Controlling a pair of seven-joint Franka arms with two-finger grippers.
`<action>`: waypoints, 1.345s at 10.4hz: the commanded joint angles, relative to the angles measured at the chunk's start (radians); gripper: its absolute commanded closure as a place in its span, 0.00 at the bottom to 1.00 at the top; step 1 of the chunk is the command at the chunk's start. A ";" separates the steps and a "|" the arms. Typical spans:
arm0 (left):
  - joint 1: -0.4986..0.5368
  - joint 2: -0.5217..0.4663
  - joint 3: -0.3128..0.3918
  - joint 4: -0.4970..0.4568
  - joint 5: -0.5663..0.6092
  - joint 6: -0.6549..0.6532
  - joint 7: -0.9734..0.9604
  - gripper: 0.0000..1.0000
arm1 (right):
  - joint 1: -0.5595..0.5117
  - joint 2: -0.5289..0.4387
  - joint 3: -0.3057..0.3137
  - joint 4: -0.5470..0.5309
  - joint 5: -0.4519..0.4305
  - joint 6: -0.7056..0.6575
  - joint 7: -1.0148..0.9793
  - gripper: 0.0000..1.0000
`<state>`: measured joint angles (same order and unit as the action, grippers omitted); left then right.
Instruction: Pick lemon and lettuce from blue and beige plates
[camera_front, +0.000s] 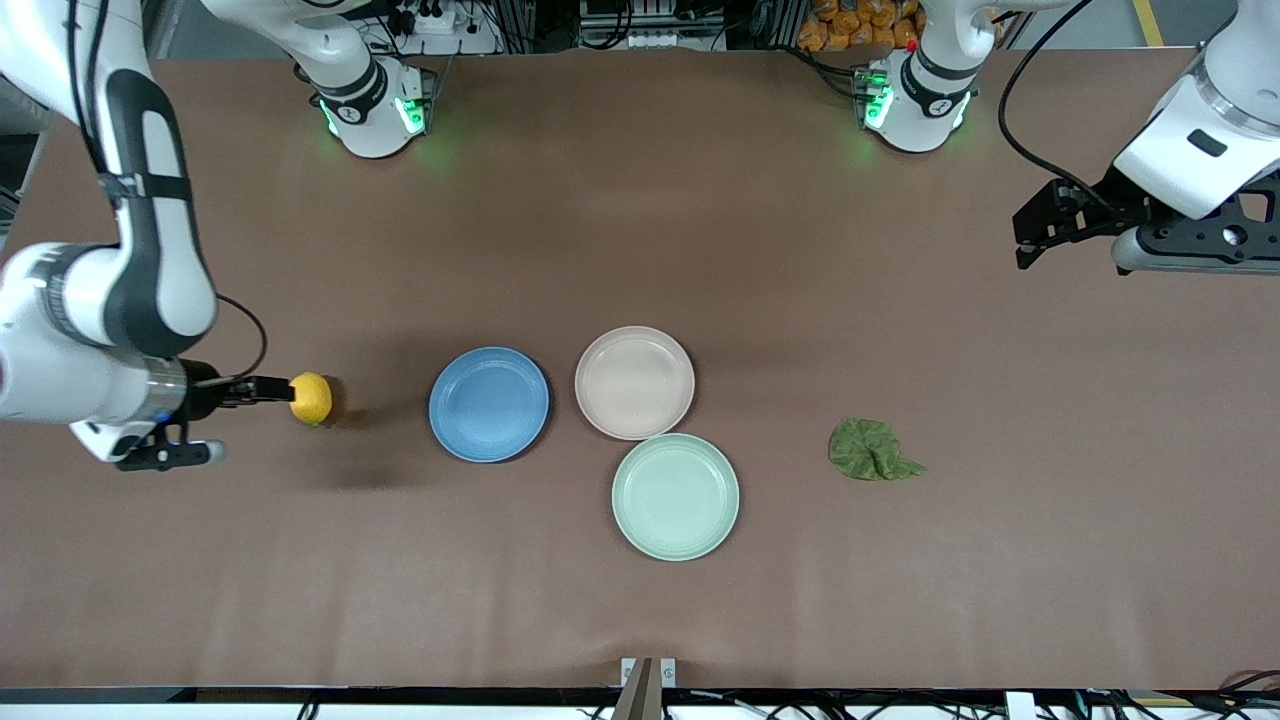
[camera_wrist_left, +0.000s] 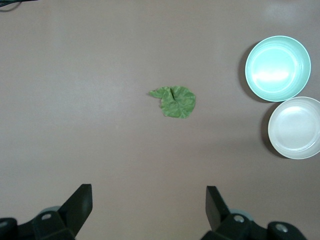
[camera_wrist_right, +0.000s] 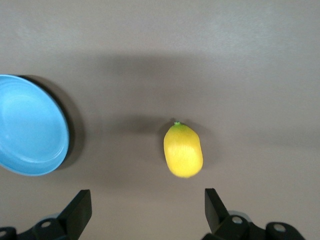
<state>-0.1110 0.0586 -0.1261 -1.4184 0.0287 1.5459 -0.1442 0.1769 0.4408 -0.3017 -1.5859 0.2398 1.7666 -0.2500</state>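
The yellow lemon (camera_front: 311, 398) (camera_wrist_right: 183, 150) lies on the bare table, beside the blue plate (camera_front: 489, 404) (camera_wrist_right: 30, 125) toward the right arm's end. My right gripper (camera_front: 270, 390) (camera_wrist_right: 148, 200) hangs open just short of the lemon, holding nothing. The wrinkled green lettuce (camera_front: 872, 450) (camera_wrist_left: 175, 101) lies on the table toward the left arm's end, apart from the beige plate (camera_front: 634, 382) (camera_wrist_left: 296, 127). Both plates are empty. My left gripper (camera_front: 1030, 235) (camera_wrist_left: 149, 197) is open and empty, up over the table at the left arm's end, well away from the lettuce.
A pale mint-green plate (camera_front: 675, 495) (camera_wrist_left: 278, 67), also empty, sits touching the beige plate and nearer to the front camera. The brown table surface (camera_front: 640, 200) stretches between the plates and the arm bases, bare but for the lemon and the lettuce.
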 joint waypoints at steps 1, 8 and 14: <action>0.008 -0.006 -0.003 0.010 -0.038 -0.021 0.012 0.00 | -0.007 -0.010 -0.016 0.104 0.007 -0.110 0.000 0.00; 0.010 -0.016 -0.006 0.010 -0.050 -0.021 0.025 0.00 | -0.092 -0.230 0.114 0.086 -0.173 -0.124 0.021 0.00; 0.010 -0.019 -0.007 0.010 -0.050 -0.021 0.026 0.00 | -0.207 -0.356 0.280 0.040 -0.192 -0.188 0.150 0.00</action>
<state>-0.1104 0.0508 -0.1293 -1.4145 0.0002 1.5450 -0.1441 0.0125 0.1437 -0.0747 -1.4905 0.0657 1.5758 -0.1309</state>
